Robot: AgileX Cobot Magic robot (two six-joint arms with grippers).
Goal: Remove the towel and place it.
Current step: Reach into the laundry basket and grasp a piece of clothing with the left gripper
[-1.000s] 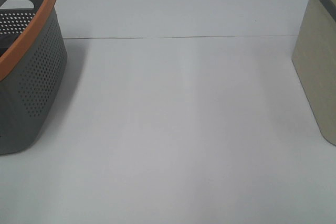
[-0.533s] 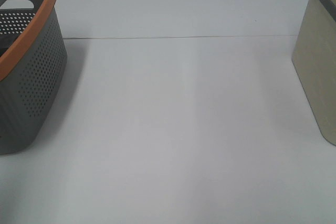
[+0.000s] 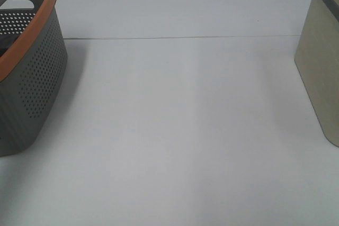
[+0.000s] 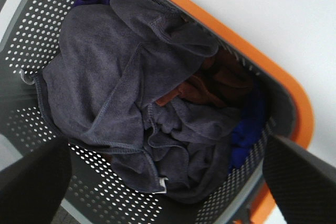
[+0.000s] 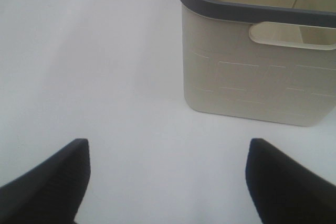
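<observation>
Left wrist view: the towel [image 4: 105,72], dark grey terry, white-tagged, is seen crumpled beneath the spread left claw [image 4: 165,148].

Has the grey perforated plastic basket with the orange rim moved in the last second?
No. The grey perforated basket keeps its place against the table's seam line in the overhead view.

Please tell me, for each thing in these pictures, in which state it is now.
towel: crumpled, lying in the basket, not gripped.
grey basket: upright, holds the towel.
beige bin: upright on the table, open on top.
left hand: open, over the basket.
right hand: open, holding nothing.
</observation>
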